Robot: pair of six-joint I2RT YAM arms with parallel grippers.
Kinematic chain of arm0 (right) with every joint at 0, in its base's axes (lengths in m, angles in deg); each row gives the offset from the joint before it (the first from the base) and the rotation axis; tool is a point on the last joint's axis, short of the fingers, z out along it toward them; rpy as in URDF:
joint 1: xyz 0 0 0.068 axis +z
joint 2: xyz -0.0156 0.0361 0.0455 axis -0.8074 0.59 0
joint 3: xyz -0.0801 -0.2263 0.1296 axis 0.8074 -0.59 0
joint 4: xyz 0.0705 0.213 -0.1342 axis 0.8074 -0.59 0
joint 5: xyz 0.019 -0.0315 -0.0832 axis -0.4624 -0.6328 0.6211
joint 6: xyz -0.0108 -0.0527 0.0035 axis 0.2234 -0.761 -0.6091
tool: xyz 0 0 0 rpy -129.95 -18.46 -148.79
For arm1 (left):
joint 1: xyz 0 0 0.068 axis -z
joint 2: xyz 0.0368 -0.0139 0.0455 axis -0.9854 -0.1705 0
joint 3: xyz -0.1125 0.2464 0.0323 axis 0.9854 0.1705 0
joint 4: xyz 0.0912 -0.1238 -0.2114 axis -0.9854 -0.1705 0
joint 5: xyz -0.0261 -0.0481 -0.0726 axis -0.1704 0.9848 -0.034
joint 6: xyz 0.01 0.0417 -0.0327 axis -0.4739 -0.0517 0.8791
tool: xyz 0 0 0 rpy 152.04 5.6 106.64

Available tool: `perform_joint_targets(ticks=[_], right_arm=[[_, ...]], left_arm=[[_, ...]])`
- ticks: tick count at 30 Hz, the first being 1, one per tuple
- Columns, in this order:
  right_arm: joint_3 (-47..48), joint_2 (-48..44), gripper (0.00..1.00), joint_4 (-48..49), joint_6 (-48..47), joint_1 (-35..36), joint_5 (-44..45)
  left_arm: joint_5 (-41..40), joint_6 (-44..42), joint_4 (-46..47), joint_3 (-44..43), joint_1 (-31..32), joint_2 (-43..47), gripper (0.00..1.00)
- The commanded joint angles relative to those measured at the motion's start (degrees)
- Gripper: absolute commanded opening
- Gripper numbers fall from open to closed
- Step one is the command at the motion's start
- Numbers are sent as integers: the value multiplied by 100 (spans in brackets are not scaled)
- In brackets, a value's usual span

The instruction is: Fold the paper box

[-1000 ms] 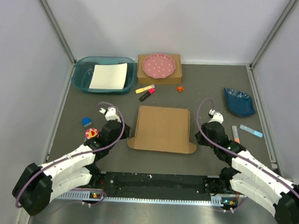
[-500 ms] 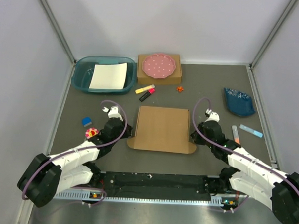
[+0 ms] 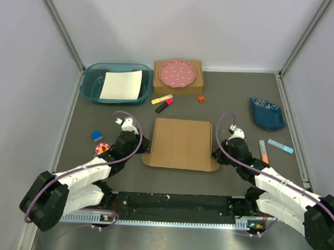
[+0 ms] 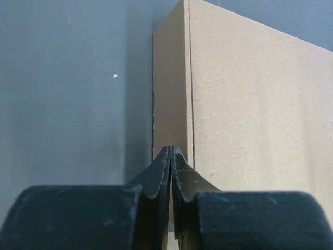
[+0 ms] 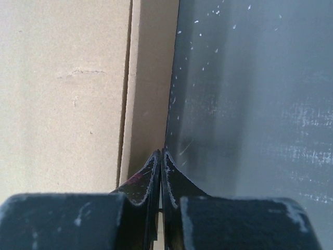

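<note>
The paper box (image 3: 181,143) stands in the middle of the table, a brown cardboard box with raised side walls and rounded tabs at its two near corners. My left gripper (image 3: 144,144) is at the box's left side. In the left wrist view its jaws (image 4: 171,149) are shut, tips together at the left side wall. My right gripper (image 3: 215,153) is at the box's right side. Its jaws (image 5: 161,151) are also shut, with the tips on the outer edge of the right side wall, where cardboard meets the grey mat.
A teal basin (image 3: 90,83) holding a white sheet stands at the back left. Next to it is a small brown box (image 3: 177,90) under a pink dotted plate. Yellow and pink markers (image 3: 162,102), a blue dish (image 3: 266,114), two pens (image 3: 280,145) and small toys (image 3: 102,149) lie around.
Both grippers moved inward to the box's side edges. The left jaws closed the last bit. The box has not shifted.
</note>
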Motion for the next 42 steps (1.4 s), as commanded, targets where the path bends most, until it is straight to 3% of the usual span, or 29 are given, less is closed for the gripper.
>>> perform_joint_targets(ticks=[1, 19, 30, 42], right_arm=[[-1, -154, 0, 262, 45, -72, -82], [140, -540, 0, 192, -52, -54, -468], [720, -1314, 0, -659, -122, -54, -688], [1546, -1938, 0, -1539, 229, -54, -1066]], left_arm=[[183, 27, 382, 62, -25, -26, 6], [816, 36, 646, 361, -25, 457, 0], [1457, 44, 540, 282, -25, 1273, 0], [1932, 308, -259, 18, -25, 2302, 2]])
